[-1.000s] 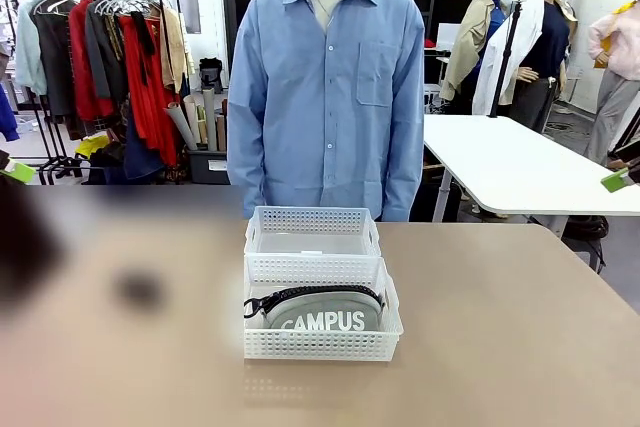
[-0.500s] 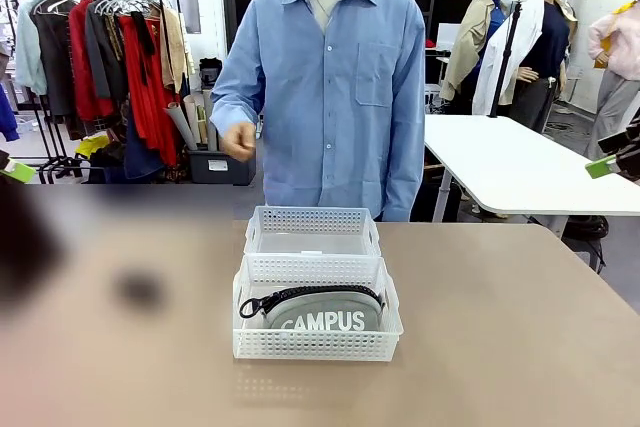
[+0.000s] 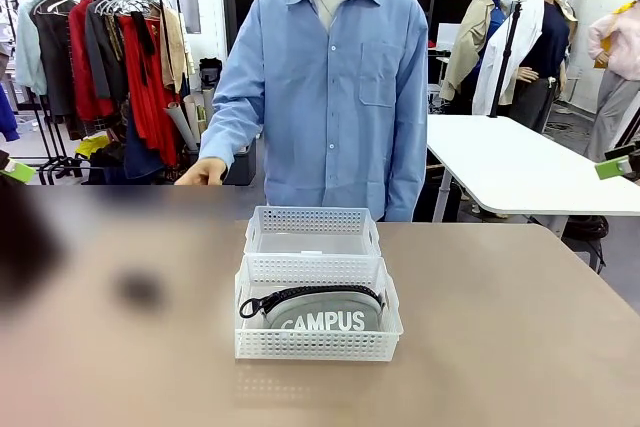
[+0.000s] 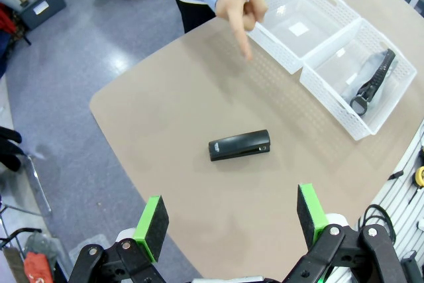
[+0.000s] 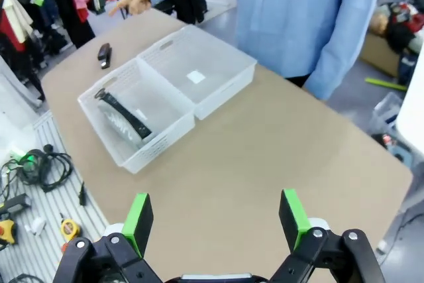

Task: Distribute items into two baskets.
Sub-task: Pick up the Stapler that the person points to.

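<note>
Left wrist view: slim black stapler [image 4: 239, 145] flat on table [image 4: 159, 111]; L gripper [image 4: 230, 213], R gripper [image 5: 215, 218] both spread.

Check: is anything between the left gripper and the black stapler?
Nothing visible. The stapler lies on bare table straight ahead of the open left gripper. The person's pointing hand is beyond the stapler, not in the path.

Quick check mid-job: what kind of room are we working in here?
Probably a garment workshop or studio: a loaded clothes rack, rolls stood in a bin, and a white worktable stand behind the person.
</note>
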You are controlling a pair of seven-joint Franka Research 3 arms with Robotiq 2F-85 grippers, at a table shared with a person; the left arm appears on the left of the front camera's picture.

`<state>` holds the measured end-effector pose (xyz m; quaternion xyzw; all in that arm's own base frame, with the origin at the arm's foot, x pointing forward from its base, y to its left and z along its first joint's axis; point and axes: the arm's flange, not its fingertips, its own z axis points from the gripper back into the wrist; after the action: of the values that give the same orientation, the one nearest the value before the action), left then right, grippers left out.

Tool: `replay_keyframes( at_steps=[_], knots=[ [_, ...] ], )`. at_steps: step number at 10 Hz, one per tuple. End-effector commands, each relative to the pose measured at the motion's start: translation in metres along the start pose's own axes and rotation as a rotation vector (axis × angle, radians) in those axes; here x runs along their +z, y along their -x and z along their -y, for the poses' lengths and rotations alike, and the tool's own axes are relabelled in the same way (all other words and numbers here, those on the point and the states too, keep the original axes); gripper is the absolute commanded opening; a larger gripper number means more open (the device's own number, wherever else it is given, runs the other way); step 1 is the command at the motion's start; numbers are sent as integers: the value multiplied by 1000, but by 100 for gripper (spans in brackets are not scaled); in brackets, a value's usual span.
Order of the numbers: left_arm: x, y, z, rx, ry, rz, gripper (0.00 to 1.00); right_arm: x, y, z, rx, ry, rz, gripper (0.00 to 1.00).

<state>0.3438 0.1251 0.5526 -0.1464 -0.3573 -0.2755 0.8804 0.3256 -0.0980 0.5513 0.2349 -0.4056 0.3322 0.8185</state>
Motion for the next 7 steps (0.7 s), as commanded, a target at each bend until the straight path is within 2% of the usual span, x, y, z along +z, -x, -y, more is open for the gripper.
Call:
replay_keyframes(
  at_steps=[1, 3, 4, 5, 7],
  knots=[
    [1, 1, -1, -12, 17, 15, 100, 6, 1, -8, -53, -22, -51, 100],
    [1, 1, -1, -12, 17, 15, 100, 9, 1, -11, -71, -17, -64, 100],
    [1, 1, -1, -12, 17, 15, 100, 11, -1, -15, -28, -2, -13, 100],
    [1, 1, -1, -12, 17, 15, 100, 5, 8, -8, -41, -26, -61, 100],
    [1, 1, -1, -12, 17, 15, 100, 5, 8, -8, -41, -26, -61, 100]
  ],
)
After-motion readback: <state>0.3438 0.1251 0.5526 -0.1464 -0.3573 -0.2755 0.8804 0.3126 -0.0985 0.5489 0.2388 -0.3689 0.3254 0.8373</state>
